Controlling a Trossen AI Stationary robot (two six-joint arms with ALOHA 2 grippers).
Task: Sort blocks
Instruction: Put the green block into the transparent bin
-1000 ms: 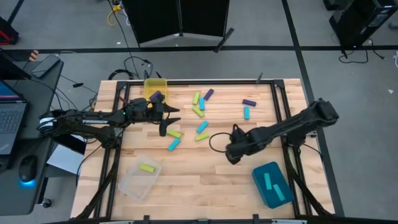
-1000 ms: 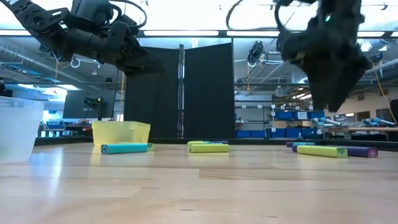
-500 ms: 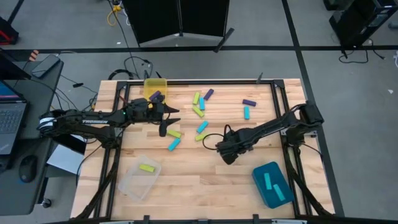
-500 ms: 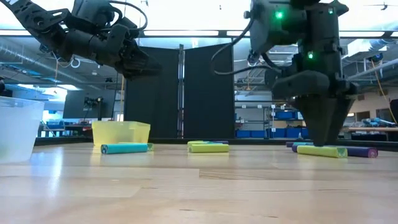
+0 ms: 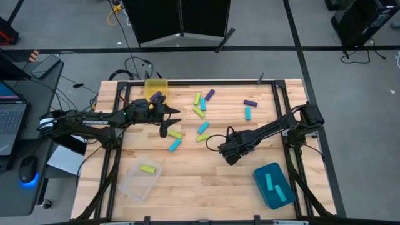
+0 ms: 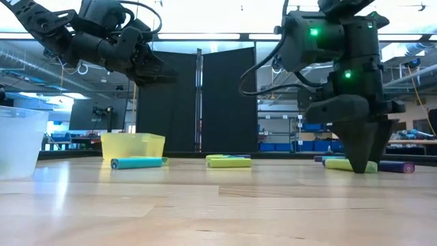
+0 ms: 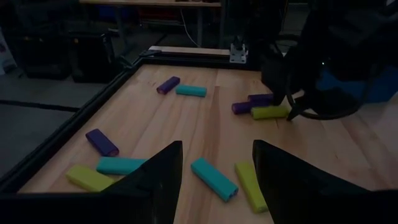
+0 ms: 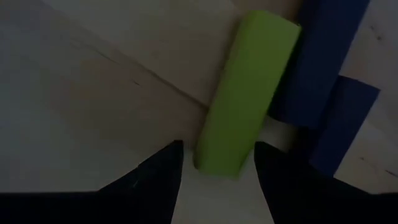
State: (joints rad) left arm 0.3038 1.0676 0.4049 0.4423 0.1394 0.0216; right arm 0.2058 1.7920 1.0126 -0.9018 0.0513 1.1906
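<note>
My right gripper (image 5: 229, 152) is down at the table top, open. Its fingers stand on either side of one end of a yellow-green block (image 8: 245, 93) without touching it. Dark purple blocks (image 8: 323, 68) lie against that block's side. In the low view the gripper (image 6: 360, 162) stands in front of the same block (image 6: 339, 165). The arm hides these blocks from above. My left gripper (image 5: 170, 120) hovers open, high above the table, next to the yellow bin (image 5: 164, 83). Other blocks in purple, yellow-green and cyan (image 5: 203, 128) lie flat across the table's far half.
The yellow bin holds a purple block (image 5: 156, 97). A clear bin (image 5: 130, 185) near the left front holds a yellow-green block (image 5: 147, 168). A teal bin (image 5: 279, 169) at the right front holds cyan blocks. Bare wood lies between the two front bins.
My right gripper has dropped from well above the table to the table top and shifted a little toward the table's left, ending astride the yellow-green block's end.
</note>
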